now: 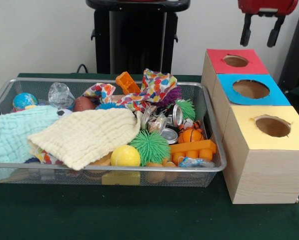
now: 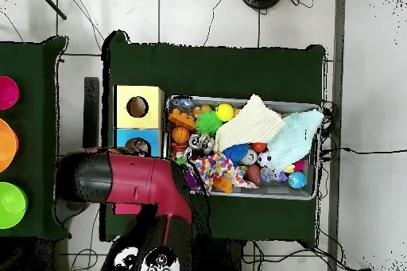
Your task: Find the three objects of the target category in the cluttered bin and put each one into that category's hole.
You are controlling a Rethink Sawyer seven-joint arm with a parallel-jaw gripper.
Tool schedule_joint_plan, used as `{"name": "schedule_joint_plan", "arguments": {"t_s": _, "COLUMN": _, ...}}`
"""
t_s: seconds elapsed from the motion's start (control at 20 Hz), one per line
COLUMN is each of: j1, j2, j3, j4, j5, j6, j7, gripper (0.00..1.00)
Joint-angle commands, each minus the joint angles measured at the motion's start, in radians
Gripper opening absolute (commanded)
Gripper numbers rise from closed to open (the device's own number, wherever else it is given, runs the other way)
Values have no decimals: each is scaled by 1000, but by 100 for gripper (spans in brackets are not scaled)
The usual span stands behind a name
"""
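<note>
The wire mesh bin (image 1: 104, 169) stands on the green table, full of clutter; it also shows in the overhead view (image 2: 238, 99). One clear plastic wad (image 1: 61, 94) lies at the bin's back left. A second wad (image 1: 156, 122) sits among the tins, and a third with blue print (image 1: 193, 162) lies at the front right corner. The blue-faced box with its large hole (image 1: 250, 89) stands to the right of the bin, between the red and yellow boxes. My gripper (image 1: 261, 32) hangs open and empty, high above the red box. In the overhead view my red arm (image 2: 135, 180) hides it.
A cream cloth (image 1: 87, 135) and a mint cloth (image 1: 14, 132) cover the bin's left half. Spiky green balls (image 1: 149, 146), a yellow ball (image 1: 125, 156), orange bricks (image 1: 192, 149), tins (image 1: 177, 116) and a patterned cloth (image 1: 152, 89) fill the rest. The red box's hole (image 1: 235, 60) and the yellow box's hole (image 1: 272, 126) flank the blue one.
</note>
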Motion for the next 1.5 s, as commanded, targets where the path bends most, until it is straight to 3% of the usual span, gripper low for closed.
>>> {"name": "schedule_joint_plan", "arguments": {"t_s": 0.05, "j1": -37, "j2": -13, "j3": 6, "j4": 6, "j5": -18, "j6": 115, "j7": 187, "gripper": 100}}
{"name": "schedule_joint_plan", "arguments": {"t_s": 0.25, "j1": -94, "j2": 41, "j3": 43, "j4": 24, "j5": -26, "j6": 4, "j7": 129, "gripper": 100}}
{"name": "schedule_joint_plan", "arguments": {"t_s": 0.8, "j1": -213, "j2": 87, "j3": 101, "j4": -1, "j5": -78, "j6": -43, "j7": 23, "gripper": 100}}
{"name": "schedule_joint_plan", "arguments": {"t_s": 1.5, "j1": -206, "j2": 116, "j3": 112, "j4": -48, "j5": -106, "j6": -40, "j7": 93, "gripper": 100}}
